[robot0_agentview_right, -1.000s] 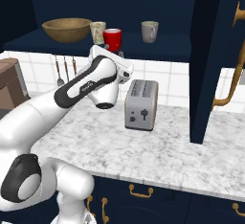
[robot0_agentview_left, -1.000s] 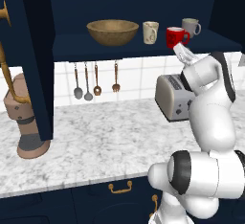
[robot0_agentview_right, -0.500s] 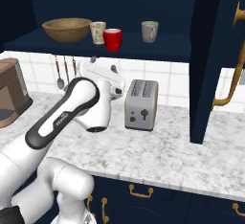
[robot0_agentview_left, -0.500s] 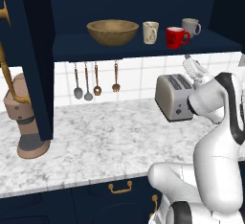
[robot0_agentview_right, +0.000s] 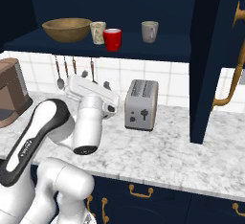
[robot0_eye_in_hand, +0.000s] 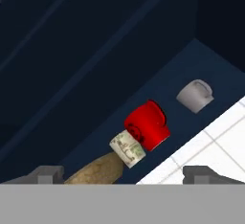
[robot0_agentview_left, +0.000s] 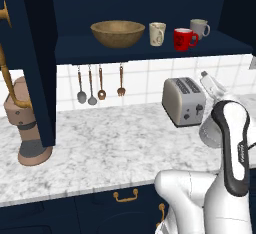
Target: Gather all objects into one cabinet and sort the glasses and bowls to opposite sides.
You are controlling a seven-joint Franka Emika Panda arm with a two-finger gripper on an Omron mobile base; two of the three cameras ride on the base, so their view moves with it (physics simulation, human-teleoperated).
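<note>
On the shelf of the open navy cabinet (robot0_agentview_left: pixel 150 50) stand a wide wooden bowl (robot0_agentview_left: pixel 117 33) at the left, then a cream patterned mug (robot0_agentview_left: pixel 157 33), a glossy red cup (robot0_agentview_left: pixel 184 39) and, further back, a grey-white mug (robot0_agentview_left: pixel 199 28). The right base view shows the same row: bowl (robot0_agentview_right: pixel 67 29), cream mug (robot0_agentview_right: pixel 98 32), red cup (robot0_agentview_right: pixel 113 39), grey-white mug (robot0_agentview_right: pixel 149 31). My gripper (robot0_eye_in_hand: pixel 125 175) is open and holds nothing. It hangs below the shelf, beside the toaster, and looks up at the red cup (robot0_eye_in_hand: pixel 147 125).
A silver toaster (robot0_agentview_left: pixel 184 100) stands on the marble counter (robot0_agentview_left: pixel 110 148) under the shelf. Utensils (robot0_agentview_left: pixel 100 83) hang on the tiled wall. A brown appliance (robot0_agentview_left: pixel 27 123) sits at the counter's left. Open cabinet doors with brass handles (robot0_agentview_left: pixel 7 78) (robot0_agentview_right: pixel 229 74) jut out on both sides.
The hand has dropped from the shelf edge by the red cup to toaster height, and its jaws have spread wider. The red cup stays on the shelf.
</note>
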